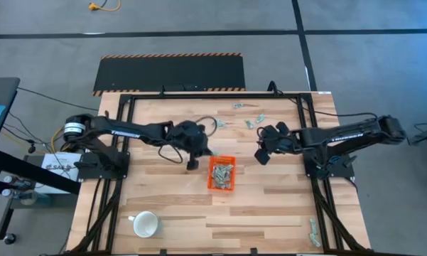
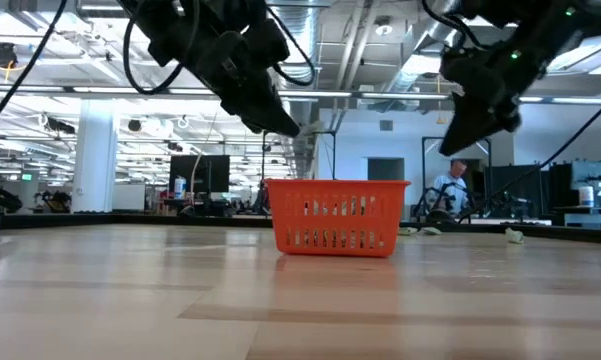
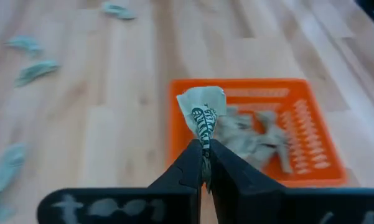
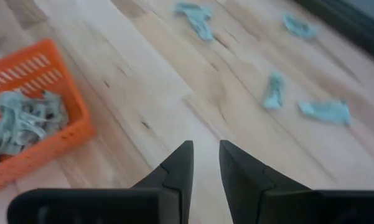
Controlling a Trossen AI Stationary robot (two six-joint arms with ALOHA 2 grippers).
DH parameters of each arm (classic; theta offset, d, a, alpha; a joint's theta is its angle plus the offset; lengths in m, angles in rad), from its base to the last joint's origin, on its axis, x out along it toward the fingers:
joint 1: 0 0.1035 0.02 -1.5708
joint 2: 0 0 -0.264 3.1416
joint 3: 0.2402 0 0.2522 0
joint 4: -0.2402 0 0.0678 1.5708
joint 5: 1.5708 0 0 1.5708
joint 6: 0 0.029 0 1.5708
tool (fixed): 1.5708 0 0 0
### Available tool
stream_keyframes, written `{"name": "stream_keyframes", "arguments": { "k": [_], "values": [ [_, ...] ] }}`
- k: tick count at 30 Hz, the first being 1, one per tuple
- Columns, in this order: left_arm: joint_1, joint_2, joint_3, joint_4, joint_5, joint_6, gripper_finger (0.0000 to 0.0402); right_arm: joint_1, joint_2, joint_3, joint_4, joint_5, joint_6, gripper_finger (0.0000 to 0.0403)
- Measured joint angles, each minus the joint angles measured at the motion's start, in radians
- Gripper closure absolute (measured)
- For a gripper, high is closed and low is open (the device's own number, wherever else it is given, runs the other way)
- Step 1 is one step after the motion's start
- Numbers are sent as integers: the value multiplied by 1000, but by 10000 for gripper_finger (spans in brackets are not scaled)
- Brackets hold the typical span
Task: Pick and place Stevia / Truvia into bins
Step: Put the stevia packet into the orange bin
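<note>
We see a bright orange bin (image 1: 222, 174) with slotted mesh walls, holding pale green and white sachets (image 3: 261, 134). Sachet in the left gripper (image 3: 205, 180): white with dark green print (image 3: 203, 112). Loose sachets upper right of the right wrist frame (image 4: 327, 111) are pale teal-green. Both grippers black. Table (image 1: 270, 206) light wood planks, mug (image 1: 146, 225) lower left white, floor mat (image 1: 169, 72) black with orange striped edging

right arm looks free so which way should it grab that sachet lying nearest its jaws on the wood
Take the nearest sachet from straight above, jaws closing across its narrow width. It lies flat and slightly crumpled on the table, apart from the other loose sachets, so only its raised creases offer purchase. The right gripper is open and empty beside the orange bin.
</note>
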Motion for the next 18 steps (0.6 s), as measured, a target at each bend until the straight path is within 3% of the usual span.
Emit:
{"name": "stream_keyframes", "arguments": {
  "k": [6, 18],
  "values": [
    [-58, 82, 0, 79, 2, 0, 396, -2, -56, -15, -179, -2, 199, 333],
    [-58, 184, 0, 137, -13, 8, 392, -2, -60, -15, -466, -22, 658, 333]
  ]
}}
